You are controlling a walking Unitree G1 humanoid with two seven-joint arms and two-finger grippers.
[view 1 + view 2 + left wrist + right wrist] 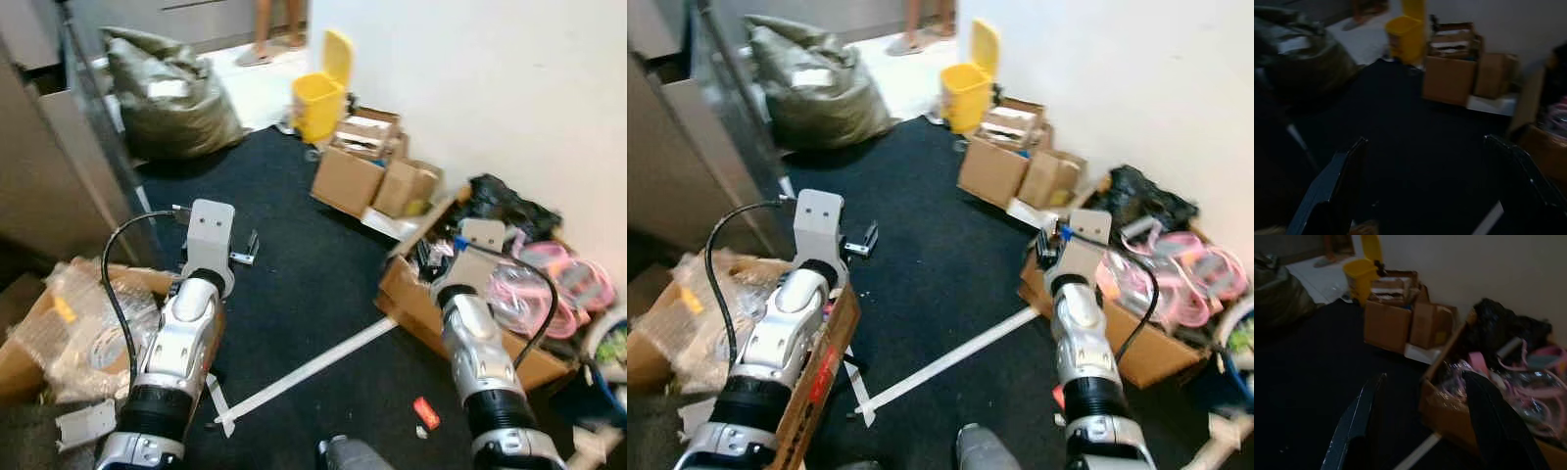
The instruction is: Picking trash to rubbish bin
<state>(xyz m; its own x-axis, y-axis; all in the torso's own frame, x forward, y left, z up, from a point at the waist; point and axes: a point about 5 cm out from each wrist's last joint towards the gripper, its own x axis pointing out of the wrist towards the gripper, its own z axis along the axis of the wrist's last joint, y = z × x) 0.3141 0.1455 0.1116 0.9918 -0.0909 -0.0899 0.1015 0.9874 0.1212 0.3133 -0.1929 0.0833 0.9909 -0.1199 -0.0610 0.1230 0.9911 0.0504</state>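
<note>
Both grippers hang empty, fingers spread wide: left gripper [1425,191], right gripper [1425,423]. Ahead across the dark carpet [294,255], the yellow plastic rubbish bin with raised lid [321,98] stands against the white wall [470,88]. Nearest trash, a small red wrapper [425,412], lies on the floor just inside the right arm, behind its fingers, so that arm is closer.

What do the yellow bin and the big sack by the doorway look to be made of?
The yellow bin looks like smooth moulded plastic: uniform colour, a slight sheen, its flip lid standing open. The big sack appears to be thin, glossy olive-grey plastic film, crinkled with shiny highlights, though woven material cannot be ruled out.
</note>
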